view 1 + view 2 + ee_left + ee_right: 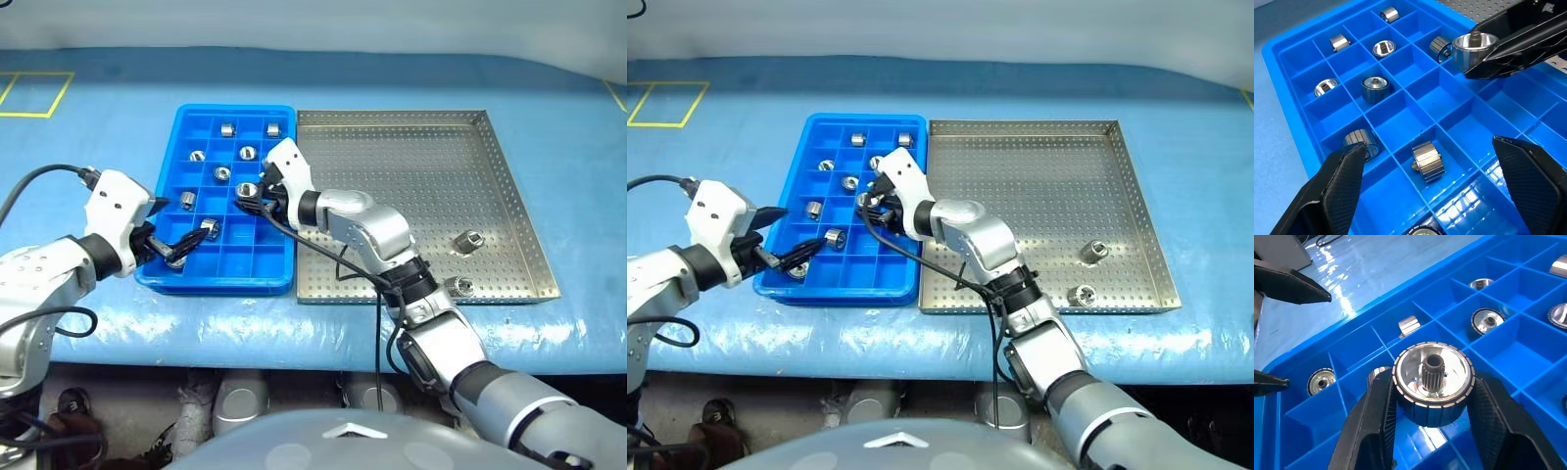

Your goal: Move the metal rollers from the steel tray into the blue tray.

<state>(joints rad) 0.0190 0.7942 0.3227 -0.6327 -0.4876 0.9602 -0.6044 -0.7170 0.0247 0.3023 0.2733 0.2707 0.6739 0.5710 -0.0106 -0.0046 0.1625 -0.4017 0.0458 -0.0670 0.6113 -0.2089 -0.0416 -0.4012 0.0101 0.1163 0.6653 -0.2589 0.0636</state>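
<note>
We see the blue tray (186, 122) lying to the left of the steel tray (392, 147), their long sides touching, on the covered table (98, 137). Several metal rollers (226, 128) sit in separate compartments of the blue tray; two more (471, 240) rest on the steel tray's floor near its front right corner. Our right gripper (247, 196) hangs over the blue tray's middle, a roller (1432, 382) between its fingers. Our left gripper (179, 238) sits low over that tray's front left corner.
</note>
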